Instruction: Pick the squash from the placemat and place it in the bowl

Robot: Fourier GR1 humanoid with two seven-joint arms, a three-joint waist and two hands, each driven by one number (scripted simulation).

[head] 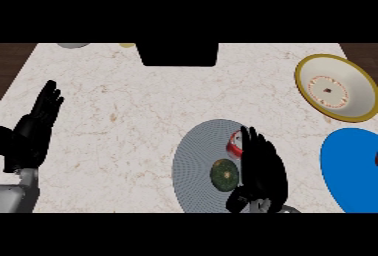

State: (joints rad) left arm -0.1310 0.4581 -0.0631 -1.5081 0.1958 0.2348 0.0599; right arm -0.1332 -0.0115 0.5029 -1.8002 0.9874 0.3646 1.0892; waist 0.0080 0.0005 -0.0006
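Lower centre of frame: squash [224, 174] lies on grey placemat [193, 165], right hand [260, 167] open just beside it, seemingly poised to grasp (left hand [33, 131] rests open, left edge); bowl [336, 87] waits upper right.

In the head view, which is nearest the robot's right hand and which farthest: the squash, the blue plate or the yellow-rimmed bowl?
From the right hand:
1. Squash, right beside it on its left, on the placemat.
2. Blue plate, off to its right at the view's edge.
3. Bowl, farthest, further back and to the right.
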